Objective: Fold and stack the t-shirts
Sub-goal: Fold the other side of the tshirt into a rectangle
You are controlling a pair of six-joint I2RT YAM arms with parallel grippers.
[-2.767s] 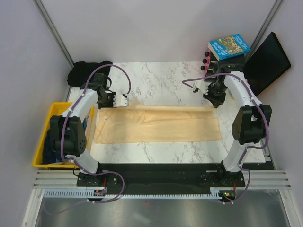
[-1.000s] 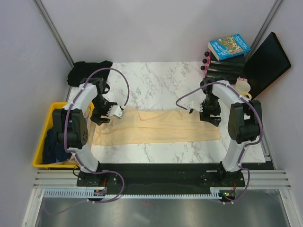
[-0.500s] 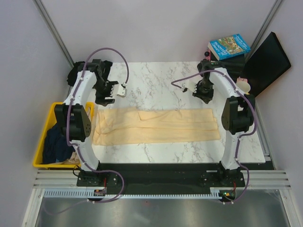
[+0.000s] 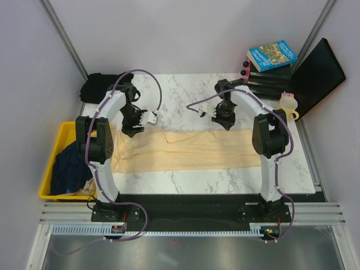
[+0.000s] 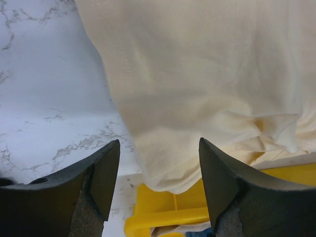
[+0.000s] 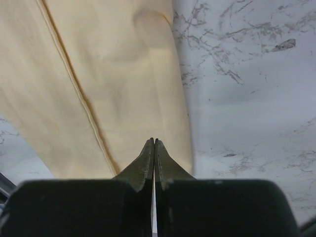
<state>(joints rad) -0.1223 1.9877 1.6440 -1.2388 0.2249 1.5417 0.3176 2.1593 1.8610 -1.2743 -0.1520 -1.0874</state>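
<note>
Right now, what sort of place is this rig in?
Probably a robot lab cell: plain partition walls, a marble-pattern table with an aluminium rail at its near edge, a yellow bin.

Layout as I viewed it from above: the flattened t-shirt point(image 4: 191, 149) lay left to right across the bench point(image 4: 185, 93), its left end overhanging the bin point(image 4: 46, 194) beside the bench's left edge. A second t-shirt point(image 4: 67, 169) lay in that bin, and a third t-shirt point(image 4: 101, 85) sat at the far-left corner.

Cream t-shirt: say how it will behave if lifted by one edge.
Probably floppy: the cream t-shirt droops over the table edge toward the yellow bin. Likely light, thin cloth, judging by its soft wrinkles. Its folded layers may slide apart when pulled.
</note>
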